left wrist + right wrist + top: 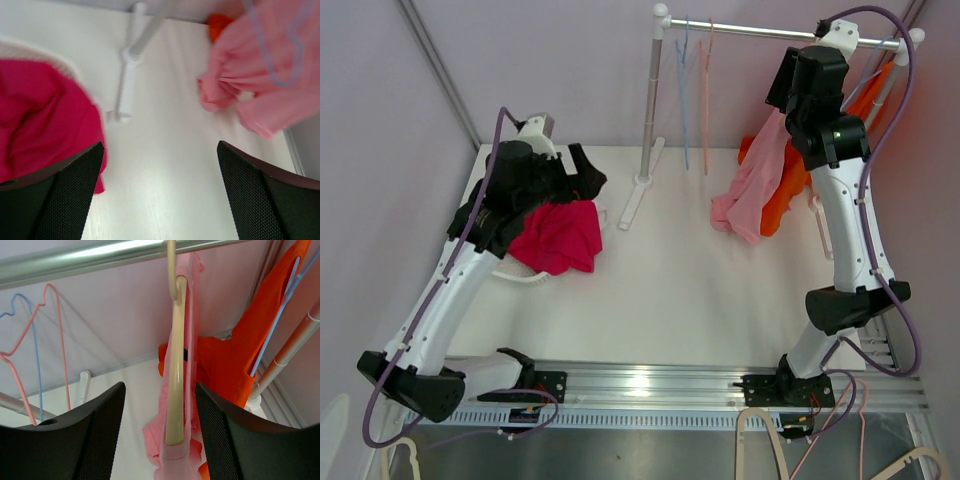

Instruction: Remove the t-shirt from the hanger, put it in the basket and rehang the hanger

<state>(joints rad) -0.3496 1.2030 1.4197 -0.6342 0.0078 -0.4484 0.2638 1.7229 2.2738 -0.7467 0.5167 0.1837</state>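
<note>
Pink t-shirt [170,460] (on hanger [175,365]) between right jaws.

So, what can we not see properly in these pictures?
- Top view: the right arm hides the top of the pink t-shirt and its hanger.
- Top view: the orange garment is mostly behind the pink t-shirt.
- Left wrist view: blurred; the red garment is cut off by the left edge.

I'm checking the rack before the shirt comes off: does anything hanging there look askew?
Yes. The pink t-shirt hangs bunched and lopsided from its cream hanger, one end sagging toward the table rather than draping flat. The orange garment beside it is slumped too, at the right end of the rack.
</note>
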